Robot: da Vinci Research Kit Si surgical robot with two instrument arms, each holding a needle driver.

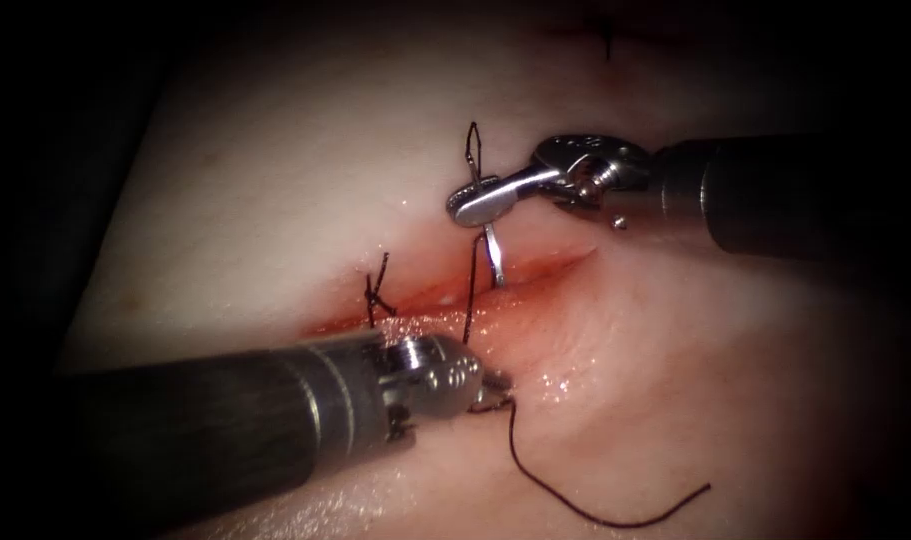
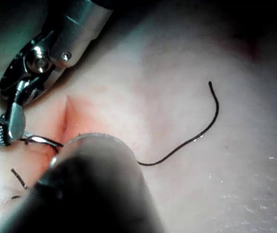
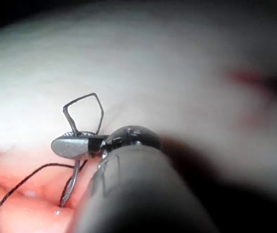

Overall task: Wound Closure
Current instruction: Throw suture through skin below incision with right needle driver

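Observation:
The cut runs across the tissue, wet with red fluid. My right tool is shut on the curved needle near its upper end. The needle hangs down, and its lower end meets the tissue at the cut's far edge. A thread loop stands above those jaws. The dark thread runs down to my left tool, which is shut on it just in front of the cut. Its free tail curls off right. Close up I see the right jaws, needle and loop.
A tied stitch with short cut ends sits on the cut to the left of the needle. Another dark thread end lies far back. The left wrist view shows the right tool, the needle and the tail.

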